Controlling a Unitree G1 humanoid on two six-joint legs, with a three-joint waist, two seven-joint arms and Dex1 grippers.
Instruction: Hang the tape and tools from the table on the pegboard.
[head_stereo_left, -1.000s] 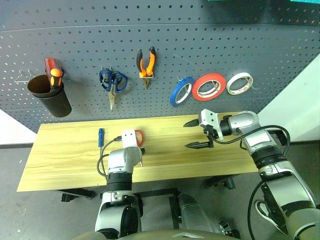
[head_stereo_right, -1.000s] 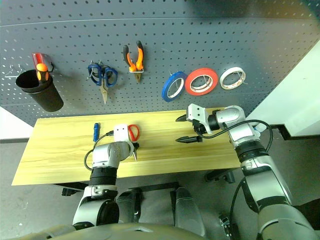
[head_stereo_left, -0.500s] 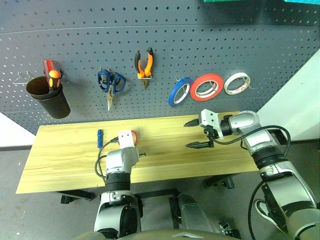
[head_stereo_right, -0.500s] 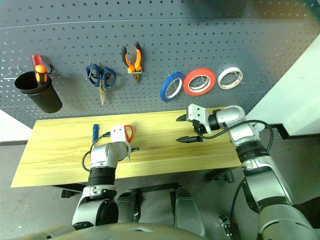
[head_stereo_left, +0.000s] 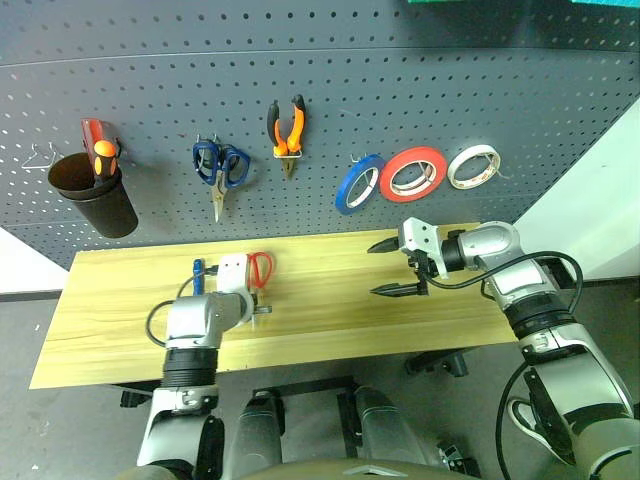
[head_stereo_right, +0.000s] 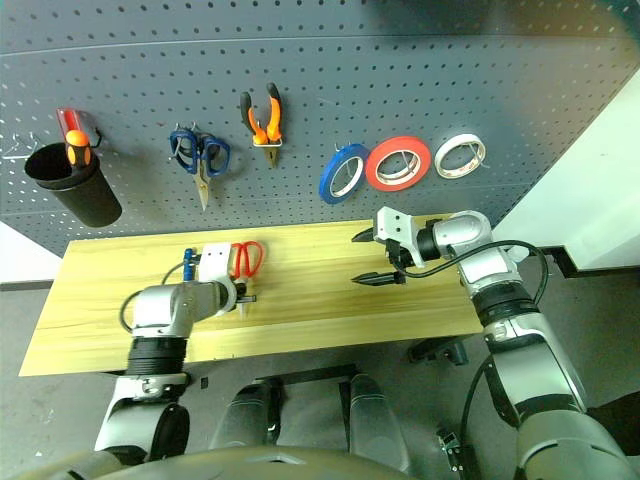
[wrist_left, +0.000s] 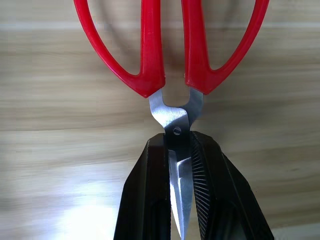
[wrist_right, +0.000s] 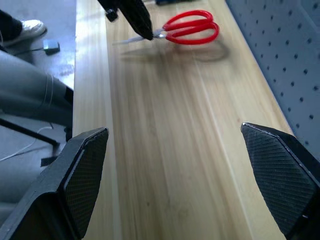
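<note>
Lying over the left part of the table (head_stereo_left: 420, 330), the red-handled scissors (head_stereo_left: 259, 268) point their red loops toward the far edge and the pegboard (head_stereo_left: 400, 90), while the steel blades run back toward the near edge. The long axis thus goes near to far, roughly in line with the left gripper (wrist_left: 180, 165), whose two black fingers are pinched onto the blades just below the pivot screw. The handles stick out beyond the fingertips, free for a hook. Just to the left of the scissors lies the blue-handled screwdriver (head_stereo_left: 198, 272), on the wood. The right gripper (head_stereo_left: 395, 268) hovers over the right part of the table, its jaws spread wide and holding nothing, well apart from the scissors. By my reading the left arm is plainly the one to carry them, and the lift must bring the loops up and away toward a bare hook on the board.
</note>
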